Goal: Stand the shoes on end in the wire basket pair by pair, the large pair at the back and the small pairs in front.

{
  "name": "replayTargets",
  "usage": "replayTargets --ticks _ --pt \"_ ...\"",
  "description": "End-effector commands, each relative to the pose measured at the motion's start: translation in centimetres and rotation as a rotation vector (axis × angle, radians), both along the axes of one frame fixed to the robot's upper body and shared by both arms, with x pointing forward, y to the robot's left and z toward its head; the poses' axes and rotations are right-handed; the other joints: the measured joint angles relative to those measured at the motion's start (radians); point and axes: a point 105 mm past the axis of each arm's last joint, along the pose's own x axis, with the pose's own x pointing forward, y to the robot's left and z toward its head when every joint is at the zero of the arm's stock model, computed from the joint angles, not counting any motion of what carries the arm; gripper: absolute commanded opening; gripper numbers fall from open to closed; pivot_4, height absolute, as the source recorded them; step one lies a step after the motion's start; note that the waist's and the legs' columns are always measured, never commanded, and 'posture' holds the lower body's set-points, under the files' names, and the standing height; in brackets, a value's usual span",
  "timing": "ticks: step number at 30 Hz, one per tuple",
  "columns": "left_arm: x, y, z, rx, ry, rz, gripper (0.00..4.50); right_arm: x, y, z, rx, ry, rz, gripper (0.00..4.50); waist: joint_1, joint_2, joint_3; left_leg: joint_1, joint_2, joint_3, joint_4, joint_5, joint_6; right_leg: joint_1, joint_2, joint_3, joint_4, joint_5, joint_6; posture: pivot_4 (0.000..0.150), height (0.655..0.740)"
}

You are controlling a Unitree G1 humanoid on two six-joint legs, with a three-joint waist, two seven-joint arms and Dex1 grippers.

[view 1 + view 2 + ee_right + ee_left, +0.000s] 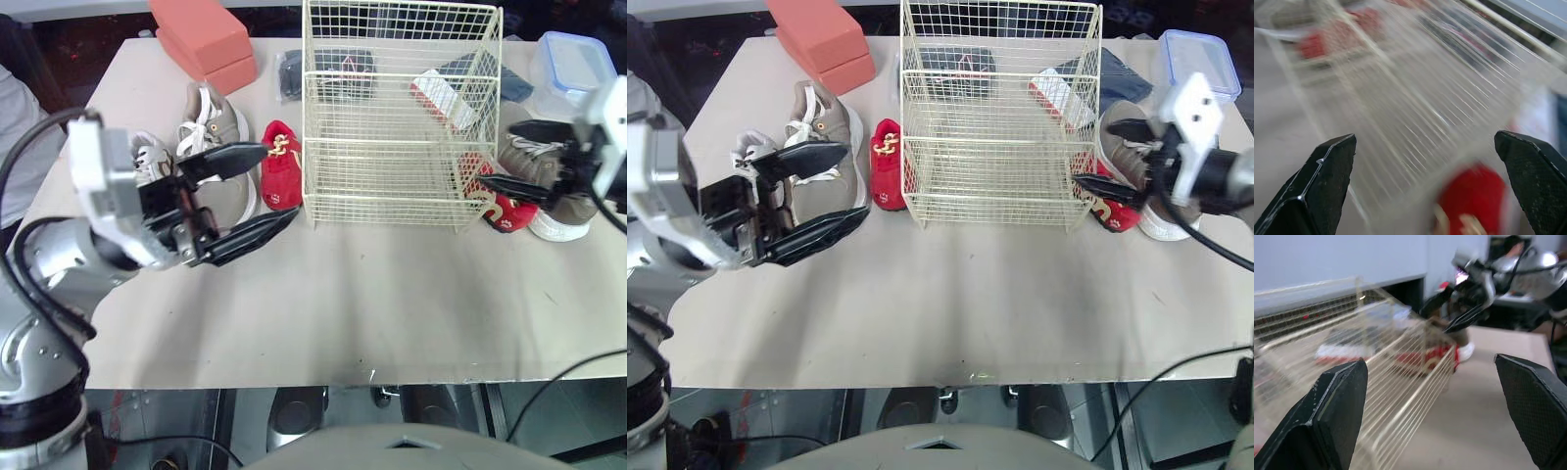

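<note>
Toward the far edge of the beige table (343,313), midway between its left and right edges, stands the cream-coloured wire basket (392,196), upright and open at the top. A red fabric slipper with gold trim (281,168) lies just beside its left wall; the gold mark on it is too small to read. Further toward the left edge lie a large tan sneaker with white laces (223,122) and a small grey-and-white sneaker (149,157). The left gripper (279,183) hovers over this group, its black fingers spread wide and holding nothing. At the basket's right near corner lies a second red slipper (509,213), with a second tan sneaker with a white sole (558,223) just beside it. The right gripper (497,154) hangs above them, also wide open and empty, its lower fingertip close to the basket wall. Along the far edge sit two salmon-pink blocks (201,34), a clear plastic box with a blue lid (573,59), a dark item with a small red mark (338,73) and a red-and-white packet (441,96), the last two seen through the mesh, their print unreadable.

From the left wrist, the two textured fingers (1337,416) stand far apart. Between them the blurred basket runs away toward the second red slipper and the right gripper beyond.

From the right wrist, the fingers (1322,186) are likewise well apart. The basket's mesh is a blur ahead, and the second red slipper lies close below, near one finger.
</note>
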Motion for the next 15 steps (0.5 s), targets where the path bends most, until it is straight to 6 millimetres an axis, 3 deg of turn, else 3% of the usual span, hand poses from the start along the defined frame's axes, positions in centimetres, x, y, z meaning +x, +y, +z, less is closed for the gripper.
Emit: replayTargets --ticks 1,8,15 --pt "-0.4 -1.2 0.7 0.037 -0.01 -0.057 4.5 -0.3 -4.6 1.4 0.008 -0.085 -0.198 4.47 -0.003 0.0 0.0 0.0 -0.001 0.0 0.0 0.0 0.0 0.0 0.0 0.0 0.0 0.0 0.001 0.15 0.686" --pt "0.1 -2.2 0.7 0.099 -0.015 -0.075 4.5 -0.8 -9.6 -2.0 0.068 0.0 -0.38 4.47 -0.01 0.0 0.0 0.002 -0.002 0.001 0.0 0.0 0.0 0.0 0.001 0.002 0.001 -0.001 0.002 0.15 0.686" --pt "-0.1 -2.2 0.6 0.133 -0.01 -0.08 4.5 -0.8 -11.5 -4.7 0.208 0.057 -0.463 4.47 -0.009 0.0 0.0 0.002 -0.003 0.001 0.0 0.001 -0.001 0.0 0.001 0.002 0.001 -0.001 0.002 0.15 0.686"
